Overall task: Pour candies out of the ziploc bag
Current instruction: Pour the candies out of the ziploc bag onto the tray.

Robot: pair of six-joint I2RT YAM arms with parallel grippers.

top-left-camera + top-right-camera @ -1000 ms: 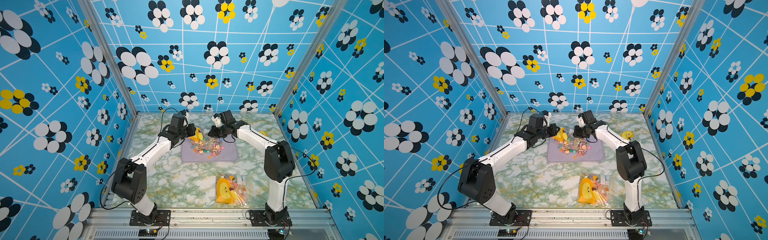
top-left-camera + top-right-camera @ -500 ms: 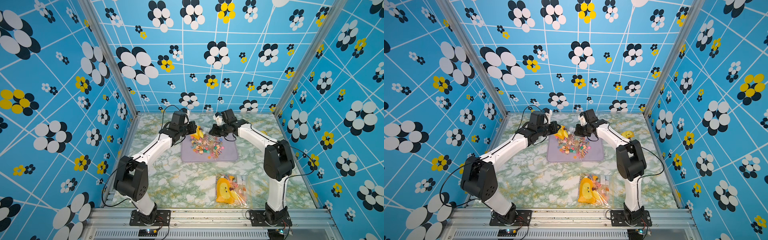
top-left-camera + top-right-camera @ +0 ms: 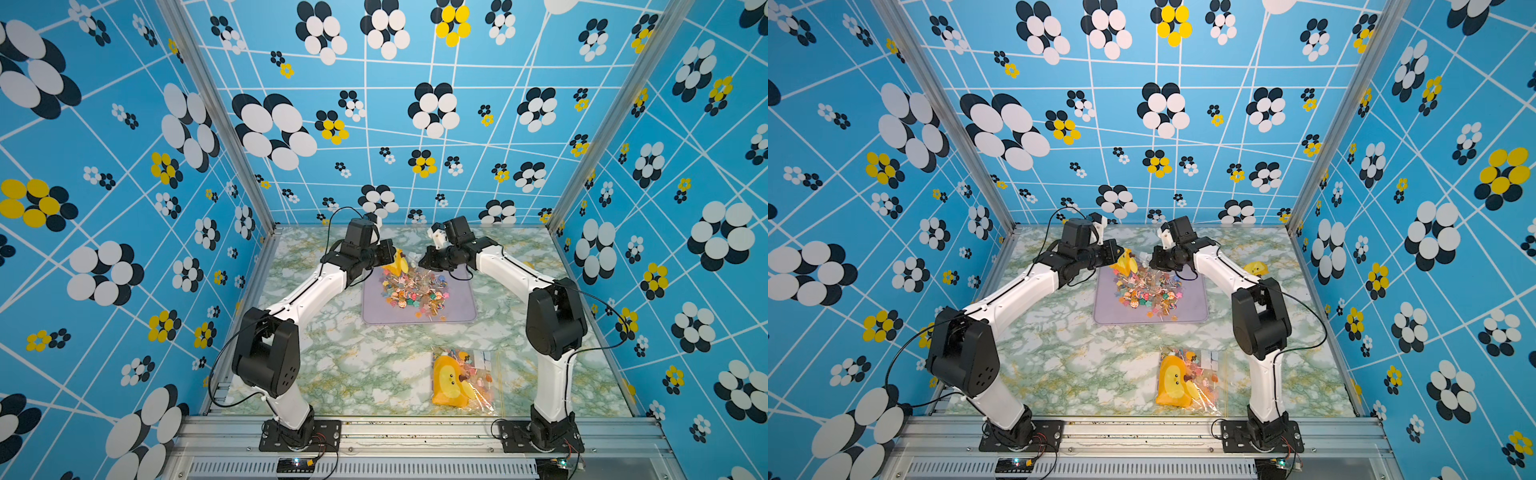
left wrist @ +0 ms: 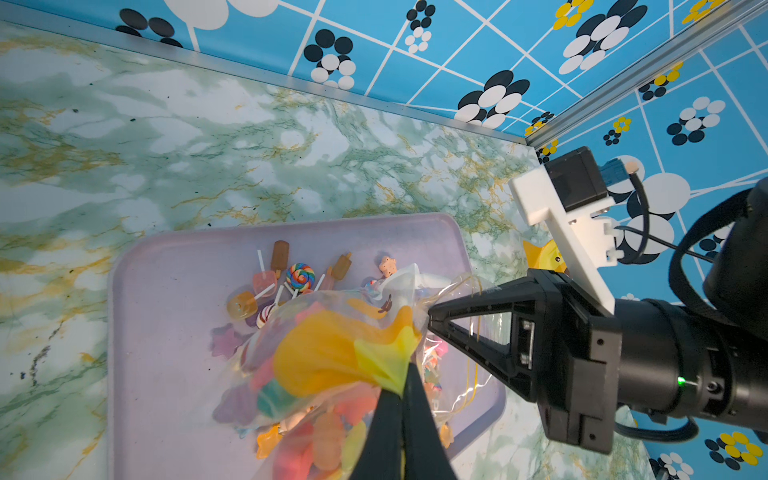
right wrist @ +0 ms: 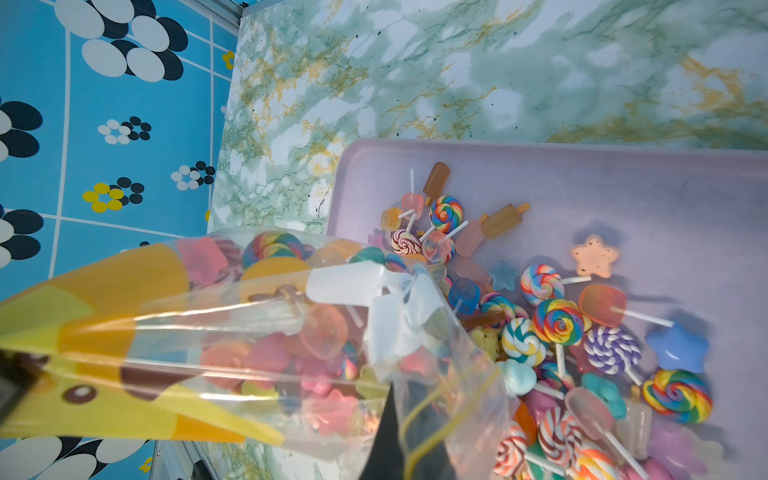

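Green-marbled tabletop (image 3: 374, 365) between blue flowered walls, with a lilac tray (image 3: 457, 320) at the far middle. Above the tray's far left part, the ziploc bag (image 4: 332, 353), pinched by both closed grippers: left gripper (image 4: 402, 399) on the yellow printed corner, right gripper (image 4: 436, 322) on the clear edge, seemingly by the mouth. Long axis left to right, clear end sagging down over the candies (image 3: 411, 293) heaped on the tray. Probably needs the left end raised to empty the rest. Second filled bag (image 3: 461, 376) at near right.
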